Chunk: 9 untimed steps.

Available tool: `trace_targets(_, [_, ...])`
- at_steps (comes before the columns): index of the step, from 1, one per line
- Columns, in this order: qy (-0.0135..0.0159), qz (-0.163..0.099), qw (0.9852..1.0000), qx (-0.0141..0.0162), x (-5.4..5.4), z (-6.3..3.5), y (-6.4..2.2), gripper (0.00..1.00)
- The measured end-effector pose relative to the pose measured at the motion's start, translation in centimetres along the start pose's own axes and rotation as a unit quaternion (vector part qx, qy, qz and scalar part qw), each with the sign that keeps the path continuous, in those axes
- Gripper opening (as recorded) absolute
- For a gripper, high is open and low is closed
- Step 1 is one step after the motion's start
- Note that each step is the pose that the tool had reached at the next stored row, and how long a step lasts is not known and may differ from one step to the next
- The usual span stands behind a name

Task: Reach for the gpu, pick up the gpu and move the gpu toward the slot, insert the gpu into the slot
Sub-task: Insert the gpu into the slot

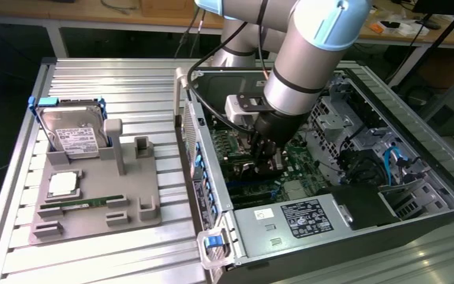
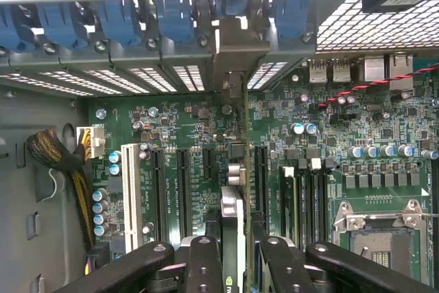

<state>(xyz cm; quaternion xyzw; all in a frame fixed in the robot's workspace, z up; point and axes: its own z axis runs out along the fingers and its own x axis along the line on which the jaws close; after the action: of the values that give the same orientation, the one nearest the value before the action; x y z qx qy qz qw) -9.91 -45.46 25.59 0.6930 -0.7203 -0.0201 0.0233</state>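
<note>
On the exterior view's left, a grey fixture (image 1: 93, 204) on the bench (image 1: 22, 260) carries a silver hard drive (image 1: 73, 135) and a green memory stick (image 1: 91, 203). To the right stands the open computer case (image 1: 353, 225). The gripper (image 1: 265, 164) is lowered inside it, above the green motherboard (image 2: 185, 125). The fingers (image 2: 204, 265) are closed narrowly on the gpu (image 2: 233, 221), which is held edge-on and upright over the motherboard; its metal end bracket (image 2: 236, 56) reaches the rear case wall. Whether the card sits in the slot cannot be told.

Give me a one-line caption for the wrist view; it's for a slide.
Claw holds the gpu edge-on above the green motherboard inside the computer case.
</note>
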Motion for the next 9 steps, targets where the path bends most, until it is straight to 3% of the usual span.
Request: trace_targets(9, [-0.0001, 0.000, 1.0000, 0.0001, 0.00, 0.29, -0.02, 0.27])
